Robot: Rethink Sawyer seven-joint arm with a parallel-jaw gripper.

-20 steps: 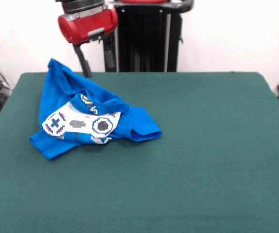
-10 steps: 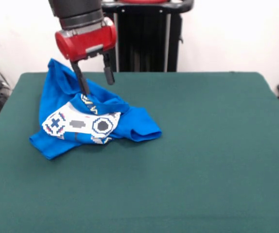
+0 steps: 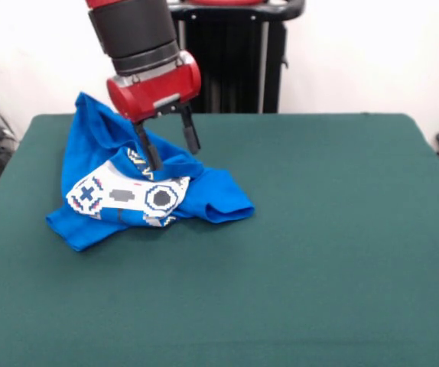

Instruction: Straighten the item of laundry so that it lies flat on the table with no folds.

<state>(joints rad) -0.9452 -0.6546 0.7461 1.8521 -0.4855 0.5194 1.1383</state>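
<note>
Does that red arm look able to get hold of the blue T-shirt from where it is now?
Probably yes. The end effector hangs open right over the crumpled blue T-shirt, both fingers still well above the raised fold. Nothing else lies on the green table to block it.

Single front view, across table (image 3: 319,252), facing arm (image 3: 139,38).

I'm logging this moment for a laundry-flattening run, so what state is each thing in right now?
T-shirt: crumpled in a heap, folded over itself, controller print partly showing, not flat.
Gripper: open, fingers well above the shirt's upper folds, holding nothing.
Table: green top, shirt lying on its left part in the front view.
</note>
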